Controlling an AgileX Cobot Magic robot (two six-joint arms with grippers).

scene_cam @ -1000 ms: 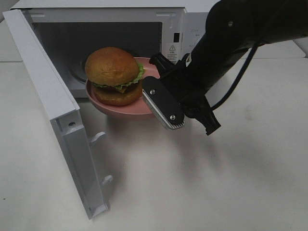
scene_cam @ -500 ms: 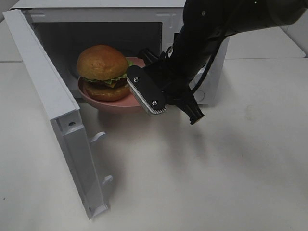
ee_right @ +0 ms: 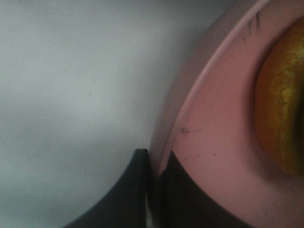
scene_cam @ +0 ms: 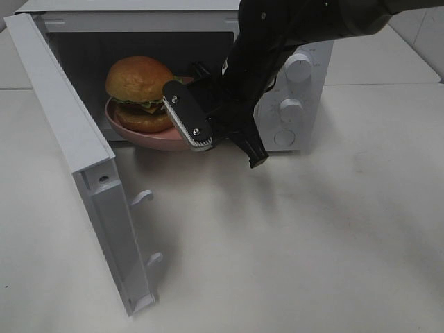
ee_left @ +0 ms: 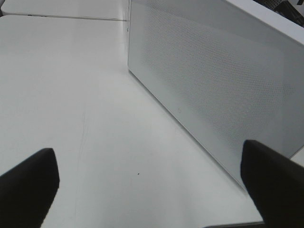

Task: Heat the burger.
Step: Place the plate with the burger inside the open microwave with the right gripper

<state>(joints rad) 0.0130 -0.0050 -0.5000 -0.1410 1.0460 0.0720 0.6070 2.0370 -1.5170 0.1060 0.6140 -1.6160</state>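
- Pinching the smooth pink plate [scene_cam: 149, 142] by its rim, the right jaws are closed; a glossy round burger [scene_cam: 139, 78] sits on it.
- Left jaws gape wide near the perforated white microwave [ee_left: 213, 85] wall.

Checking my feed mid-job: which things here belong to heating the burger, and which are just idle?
In the job: burger; pink plate under it; right gripper, shut on the plate's rim; microwave, door open.
Idle: left gripper, open and empty, over the table beside a white perforated panel.
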